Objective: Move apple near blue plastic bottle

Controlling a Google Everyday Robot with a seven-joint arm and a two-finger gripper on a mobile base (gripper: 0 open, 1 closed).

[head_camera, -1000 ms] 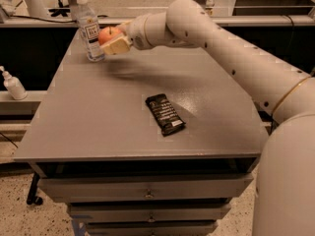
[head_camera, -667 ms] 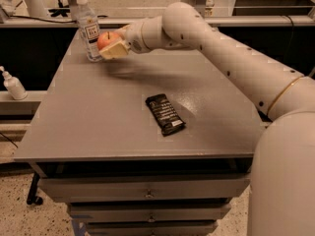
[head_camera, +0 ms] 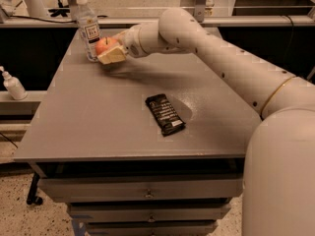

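Note:
A round red-orange apple sits between the fingers of my gripper at the far left of the grey table. The gripper is shut on the apple and holds it right beside the blue plastic bottle, a tall clear bottle with a white cap and a dark-and-white label, standing upright. The apple almost touches the bottle's right side. One pale fingertip shows in front of the apple, low over the table top.
A black snack packet lies flat mid-table. A small white pump bottle stands on a lower ledge at the left. My arm stretches over the table's right side. Drawers run below the table's front edge.
The gripper with the apple has edged slightly left, closer to the bottle. The bottle and the packet have not moved.

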